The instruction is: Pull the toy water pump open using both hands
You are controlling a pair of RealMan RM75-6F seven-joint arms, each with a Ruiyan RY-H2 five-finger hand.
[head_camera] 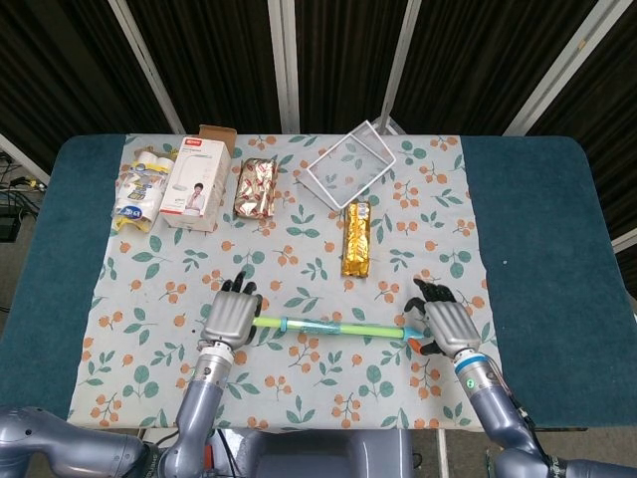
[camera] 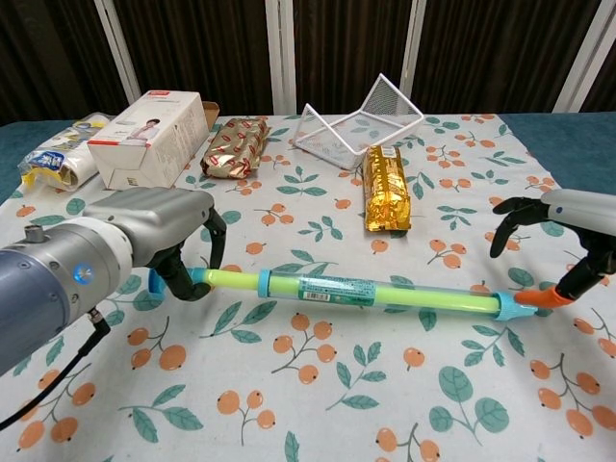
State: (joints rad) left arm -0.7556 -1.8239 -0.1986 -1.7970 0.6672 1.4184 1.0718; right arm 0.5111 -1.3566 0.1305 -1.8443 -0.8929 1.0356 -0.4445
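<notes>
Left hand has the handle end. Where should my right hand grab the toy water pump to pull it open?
Grip the clear barrel just inboard of the blue nozzle cap, coming down from above. The toy water pump lies flat on the tablecloth, and the right hand hovers open over that end while the left hand holds the other.

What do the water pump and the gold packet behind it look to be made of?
The water pump looks like glossy plastic: a clear tube with a green rod showing through it, and blue plastic end pieces. The gold packet looks like metallic foil film, judging by its crinkles and bright mirror-like glints; what is inside cannot be seen.
</notes>
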